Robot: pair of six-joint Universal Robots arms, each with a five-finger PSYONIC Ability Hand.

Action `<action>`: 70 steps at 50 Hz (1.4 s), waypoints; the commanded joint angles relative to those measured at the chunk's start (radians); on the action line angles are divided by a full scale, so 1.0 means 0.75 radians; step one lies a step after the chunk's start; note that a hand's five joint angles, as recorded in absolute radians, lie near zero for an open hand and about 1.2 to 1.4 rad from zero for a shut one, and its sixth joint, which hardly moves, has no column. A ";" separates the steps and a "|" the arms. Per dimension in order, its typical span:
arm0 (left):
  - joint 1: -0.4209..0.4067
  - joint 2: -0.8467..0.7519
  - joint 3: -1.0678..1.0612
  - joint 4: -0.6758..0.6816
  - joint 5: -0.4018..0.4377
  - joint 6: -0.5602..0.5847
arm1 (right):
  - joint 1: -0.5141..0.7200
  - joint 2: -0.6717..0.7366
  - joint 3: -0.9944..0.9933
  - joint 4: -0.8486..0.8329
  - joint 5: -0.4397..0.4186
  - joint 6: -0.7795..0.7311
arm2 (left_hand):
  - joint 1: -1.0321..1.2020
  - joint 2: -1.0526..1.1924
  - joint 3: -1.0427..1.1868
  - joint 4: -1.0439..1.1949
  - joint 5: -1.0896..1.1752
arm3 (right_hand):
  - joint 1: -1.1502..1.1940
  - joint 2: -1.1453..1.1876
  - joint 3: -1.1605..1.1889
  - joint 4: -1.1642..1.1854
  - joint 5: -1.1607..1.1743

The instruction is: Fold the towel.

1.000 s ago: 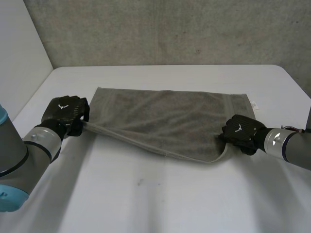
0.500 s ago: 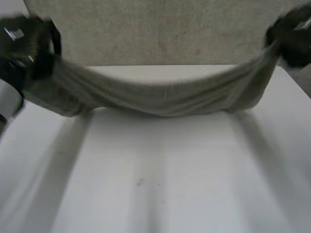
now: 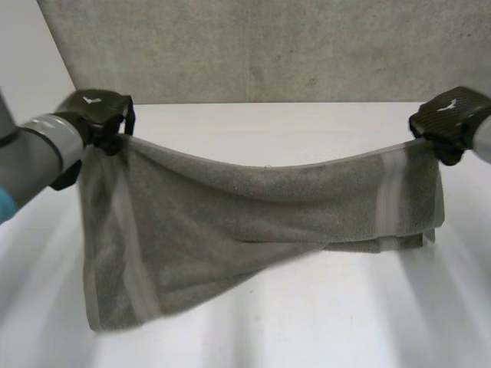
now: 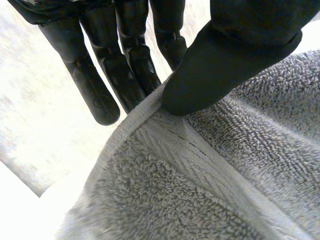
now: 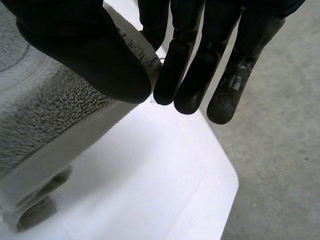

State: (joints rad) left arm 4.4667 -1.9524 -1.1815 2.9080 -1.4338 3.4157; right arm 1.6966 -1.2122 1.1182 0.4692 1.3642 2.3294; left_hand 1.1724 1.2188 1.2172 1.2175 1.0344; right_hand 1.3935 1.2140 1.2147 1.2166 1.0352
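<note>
Grey towel (image 3: 253, 207) hangs between left robot hand (image 3: 96, 109), upper left, and right robot hand (image 3: 453, 113), upper right, each pinching a top corner

towel (image 3: 253, 207): 1, centre | left hand (image 3: 100, 111) at 10 o'clock, right hand (image 3: 453, 115) at 2 o'clock: 2 in all | table (image 3: 307, 322): 1, at 6 o'clock | wall (image 3: 268, 46): 1, at 12 o'clock

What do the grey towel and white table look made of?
Grey towel: looks like cotton terry, matte; looped pile and a flat woven band show close up. White table: smooth, even top, perhaps laminate or painted board; the look leaves it open.
</note>
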 commanded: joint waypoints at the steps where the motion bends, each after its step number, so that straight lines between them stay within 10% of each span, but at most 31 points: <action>1: -0.034 -0.258 0.372 0.031 -0.003 0.036 | 0.074 0.213 -0.215 -0.223 0.073 0.083 | 0.298 0.237 0.239 0.238 0.250 | 0.004 0.243 0.242 0.240 0.249; 16: -0.112 -0.254 0.962 0.453 -0.070 -0.081 | 0.068 -0.005 -0.254 -1.161 0.171 0.610 | 0.298 0.237 0.239 0.238 0.250 | 0.004 0.243 0.242 0.240 0.249; 25: -0.071 -0.103 0.485 0.361 -0.121 -0.243 | 0.045 -0.081 0.041 -0.908 -0.127 0.604 | 0.298 0.237 0.239 0.238 0.250 | 0.004 0.243 0.242 0.240 0.249; 38: -0.012 -0.105 -0.516 0.599 0.024 -0.232 | -0.053 0.190 0.472 -0.730 -0.238 0.220 | 0.298 0.237 0.239 0.238 0.250 | 0.004 0.243 0.242 0.240 0.249; 50: 0.021 -0.064 -0.673 0.749 0.036 -0.140 | -0.043 0.215 0.569 -0.728 -0.236 0.257 | 0.298 0.237 0.239 0.238 0.250 | 0.004 0.243 0.242 0.240 0.249; 60: 0.031 0.014 -0.697 0.755 0.038 -0.147 | -0.051 0.146 0.652 -0.812 -0.262 0.351 | 0.298 0.237 0.239 0.238 0.250 | -1.020 -0.780 -0.781 -0.784 -0.775; 70: 0.035 0.002 -0.693 0.757 0.038 -0.151 | -0.055 0.234 0.702 -0.914 -0.311 0.200 | 0.298 0.237 0.239 0.238 0.250 | -1.052 -0.812 -0.813 -0.816 -0.807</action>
State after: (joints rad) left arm 4.4905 -1.9427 -1.7031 3.4756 -1.4052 3.3040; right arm 1.6577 -1.0789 1.6280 -0.1844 1.1531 2.5667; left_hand 1.1724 1.2189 1.2172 1.2176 1.0351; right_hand 0.6225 0.5512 0.5505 0.5513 0.3788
